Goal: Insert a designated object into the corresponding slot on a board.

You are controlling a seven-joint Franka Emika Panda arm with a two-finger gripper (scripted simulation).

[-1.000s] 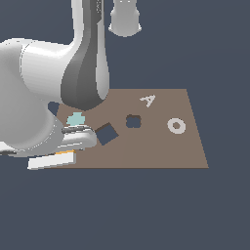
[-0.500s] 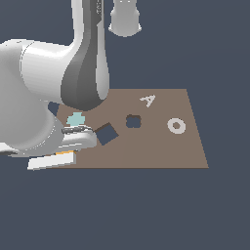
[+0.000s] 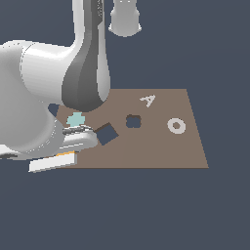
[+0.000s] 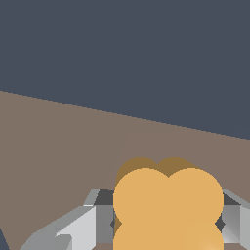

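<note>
Pincer (image 4: 166, 229) clenched on the orange clover piece (image 4: 168, 205), above the board (image 3: 161, 146). Clover slot (image 3: 133, 121) lies well apart, unfilled.

The exterior view looks down at an angle from well back, taking in the whole board (image 3: 161, 146). The wrist view sits low and close behind the fingers (image 4: 73, 229), facing down at the same board (image 4: 58, 146).
</note>
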